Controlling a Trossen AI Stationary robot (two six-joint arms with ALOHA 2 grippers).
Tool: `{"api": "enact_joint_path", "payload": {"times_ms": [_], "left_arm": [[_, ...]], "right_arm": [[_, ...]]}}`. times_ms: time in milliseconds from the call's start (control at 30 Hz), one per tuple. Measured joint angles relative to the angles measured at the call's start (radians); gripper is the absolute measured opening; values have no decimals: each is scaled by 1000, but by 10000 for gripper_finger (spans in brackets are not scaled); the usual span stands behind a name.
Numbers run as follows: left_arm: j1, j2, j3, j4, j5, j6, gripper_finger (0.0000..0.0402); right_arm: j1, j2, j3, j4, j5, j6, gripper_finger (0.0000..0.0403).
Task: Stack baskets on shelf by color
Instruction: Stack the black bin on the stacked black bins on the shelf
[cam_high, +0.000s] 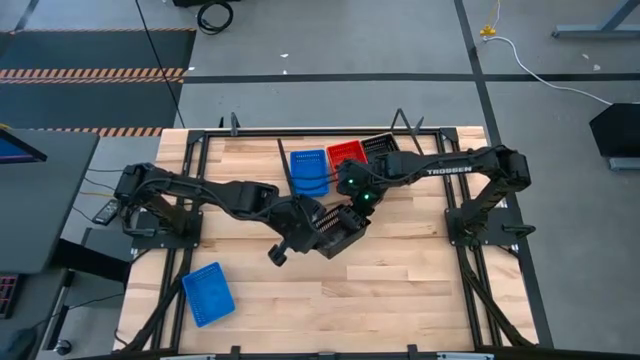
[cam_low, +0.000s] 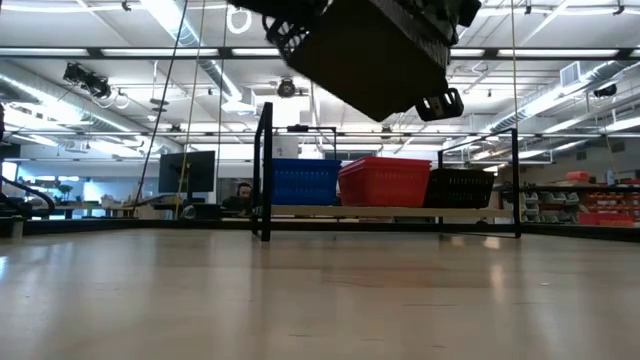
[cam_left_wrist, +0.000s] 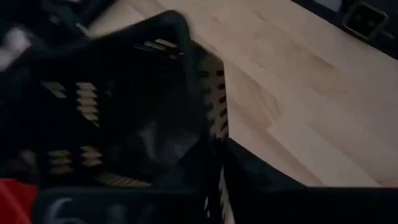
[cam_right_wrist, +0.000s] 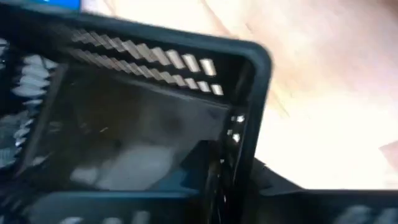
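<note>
A black basket (cam_high: 338, 235) hangs tilted above the middle of the table, high in the low view (cam_low: 370, 50). My left gripper (cam_high: 305, 226) meets it from the left and my right gripper (cam_high: 352, 208) from the far right, both shut on it. On the shelf (cam_low: 380, 211) at the far edge stand a blue basket (cam_high: 308, 170), a red basket (cam_high: 347, 155) and a black basket (cam_high: 380, 148) side by side. Another blue basket (cam_high: 208, 293) lies flat on the table at the near left. My left gripper has the black basket's side wall near a corner (cam_left_wrist: 211, 155), one finger inside the basket and one outside. It comes slanting down from the table's left. The basket is lifted clear and tilted. My right gripper takes another side wall of the black basket just below its rim (cam_right_wrist: 231, 155), one finger inside and one outside. It slants down from the far right. The basket hangs clear of the table.
Black metal frame rails (cam_high: 190, 190) run along the table's left and right sides by the arm bases. Bare wood (cam_high: 380, 300) stretches across the near half of the table, right of the blue basket.
</note>
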Motion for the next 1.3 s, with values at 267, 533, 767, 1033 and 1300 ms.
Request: {"api": "enact_joint_path", "payload": {"times_ms": [267, 533, 767, 1033, 1300], "left_arm": [[4, 0, 109, -29, -152, -88, 125], [18, 0, 302, -193, -342, -232, 161], [35, 0, 442, -241, -340, -433, 155], [24, 0, 521, -255, -338, -703, 143], [-19, 1, 523, -252, -398, -838, 142]], "right_arm": [[-63, -45, 0, -73, 0, -108, 8], [-197, -140, 1, -166, 135, -476, 6], [-329, -184, 1, -229, 303, -960, 6], [-502, -194, 1, -193, 441, -1351, 5], [-676, -190, 1, -21, 349, -1537, 5]]}}
